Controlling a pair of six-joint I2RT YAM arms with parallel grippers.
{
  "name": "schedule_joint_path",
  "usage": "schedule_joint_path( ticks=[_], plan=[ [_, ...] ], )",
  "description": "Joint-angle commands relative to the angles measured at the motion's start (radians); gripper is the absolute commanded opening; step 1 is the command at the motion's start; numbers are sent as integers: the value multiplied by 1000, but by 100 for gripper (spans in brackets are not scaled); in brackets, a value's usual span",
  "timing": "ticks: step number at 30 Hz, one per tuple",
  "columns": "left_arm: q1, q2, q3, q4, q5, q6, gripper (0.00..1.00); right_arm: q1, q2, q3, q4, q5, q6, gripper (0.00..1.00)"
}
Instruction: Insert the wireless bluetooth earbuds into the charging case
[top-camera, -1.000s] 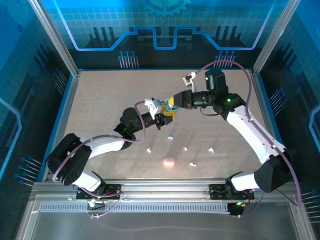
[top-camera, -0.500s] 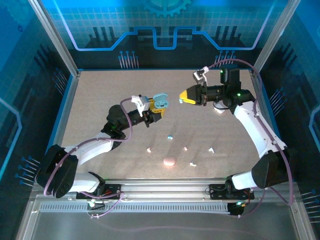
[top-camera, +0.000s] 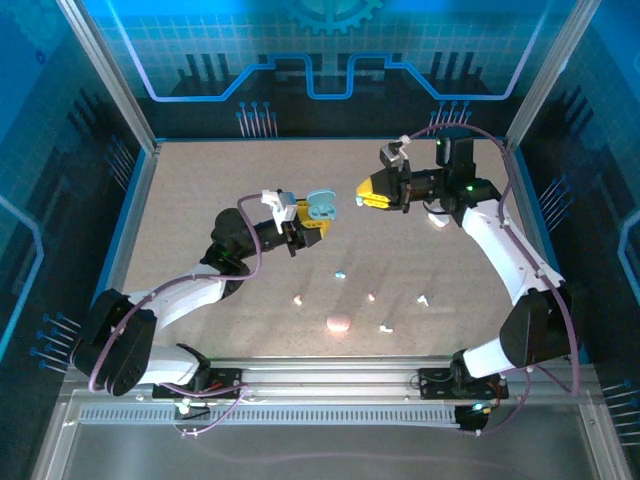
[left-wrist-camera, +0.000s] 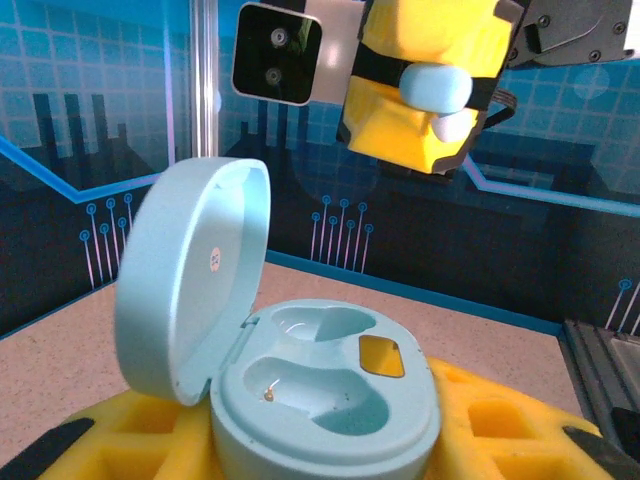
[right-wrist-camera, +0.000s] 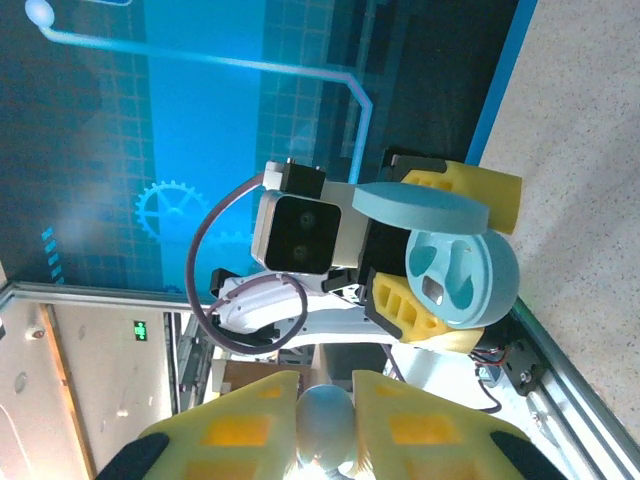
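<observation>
Table (top-camera: 200, 200): flat, matt top, speckled beige like fine grit, with a metal rail along the near edge.
Left gripper (top-camera: 308, 218): blocky yellow foam-like pads with square recesses, clamped on the base of the charging case.
Right gripper (top-camera: 366, 192): the same yellow padding banded in black, pinched together on the held earbud. It faces the left gripper with a clear gap between them.
Charging case (left-wrist-camera: 320, 400): smooth light blue plastic, pebble-shaped, with its hinged lid standing open. It has two moulded wells, both vacant, and a small amber patch by the far one. It sits in the left gripper over mid-table.
Pink case (top-camera: 339, 322): glossy rounded pebble lying closed on the table near the front edge.
White rounded object (top-camera: 437, 220): pale and smooth, partly covered by the right arm, so I cannot tell more.
Held earbud (left-wrist-camera: 436, 88): small light blue bulb with a whitish tip, seated between the right pads. It is above and beyond the open case and does not touch it.
Loose blue earbud (top-camera: 340, 273): tiny bit on the table, between the two arms.
Pink earbuds (top-camera: 299, 298): two tiny bits, the second (top-camera: 371, 296) lying to the right, either side of the pink case.
White earbuds (top-camera: 423, 298): two tiny bits, the other (top-camera: 385, 326) nearer the front edge.
</observation>
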Motion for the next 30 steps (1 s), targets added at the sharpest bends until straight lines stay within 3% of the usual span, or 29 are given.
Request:
schedule_joint_path(
  ticks=[1, 24, 30],
  plan=[
    [7, 10, 17, 50, 38, -25, 35, 1, 18, -10, 84, -26, 81, 19],
    [-2, 32, 32, 82, 27, -50, 35, 8, 9, -40, 119, 21, 97, 19],
    [-27, 45, 42, 75, 5, -23, 35, 18, -10, -22, 41, 68, 6, 20]
  ],
)
